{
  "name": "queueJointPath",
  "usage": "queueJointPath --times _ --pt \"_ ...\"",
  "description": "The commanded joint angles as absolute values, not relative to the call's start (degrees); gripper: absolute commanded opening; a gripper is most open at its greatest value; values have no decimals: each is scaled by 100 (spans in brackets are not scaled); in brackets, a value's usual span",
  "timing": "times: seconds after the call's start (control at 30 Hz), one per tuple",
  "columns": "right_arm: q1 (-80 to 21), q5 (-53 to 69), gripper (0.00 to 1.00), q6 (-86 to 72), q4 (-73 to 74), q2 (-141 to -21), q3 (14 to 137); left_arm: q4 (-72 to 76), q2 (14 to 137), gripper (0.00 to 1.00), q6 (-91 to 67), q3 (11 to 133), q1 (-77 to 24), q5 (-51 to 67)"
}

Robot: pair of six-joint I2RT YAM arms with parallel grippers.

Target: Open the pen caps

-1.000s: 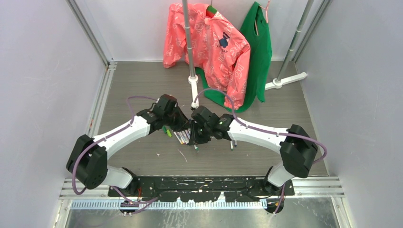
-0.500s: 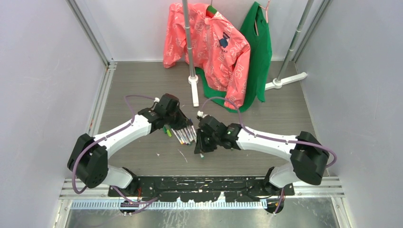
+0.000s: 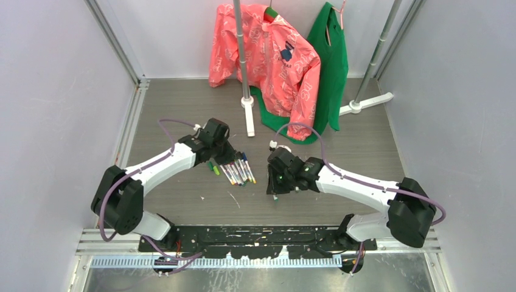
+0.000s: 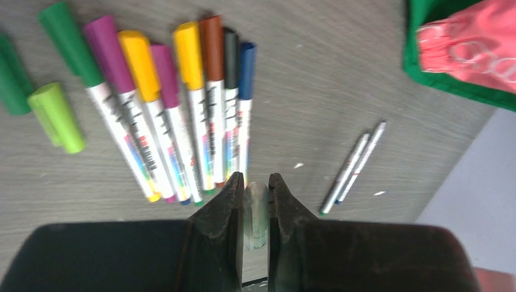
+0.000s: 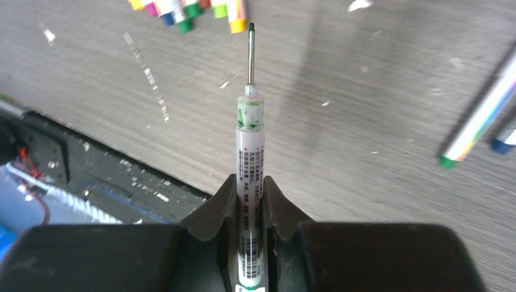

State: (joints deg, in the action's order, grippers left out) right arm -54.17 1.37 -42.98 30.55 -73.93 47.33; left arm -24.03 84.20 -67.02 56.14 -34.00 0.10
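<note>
On the grey table [image 3: 176, 103], beside the left gripper [image 4: 251, 182] whose jaws pinch a small pale cap [image 4: 256, 210], the capped pens [image 4: 182, 103] lie in a row, light, stiff and slippery I judge, best held at the barrel, as the right gripper [image 5: 249, 185] pinches its uncapped pen [image 5: 250, 146].

In the left wrist view, the left hand [image 4: 251, 182] is pinching a pale piece [image 4: 255, 204] too blurred to name, and a dark green cap [image 4: 9, 82] is running off the left edge. In the right wrist view, the top edge is cutting the pens [image 5: 182, 8] down to coloured tips, while the bottom edge is cutting off the rear of the right hand's pen [image 5: 250, 146].
</note>
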Motion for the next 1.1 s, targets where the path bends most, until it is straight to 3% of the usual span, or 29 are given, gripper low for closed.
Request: queueJointPath --times 0.0,0.47,1.07 --pt "-5179 -498 1 -3936 3344 -7609 5115 -3087 7988 0 -6530 5268 -3389 -428" --pt "-4875 -1504 6 -3604 3507 -8765 5545 -4566 7624 4 -6936 4888 -3388 -1396" --pt "-4577 -1657 30 -3415 3498 -9086 5337 -4370 8175 15 -7010 4667 -3171 -1391"
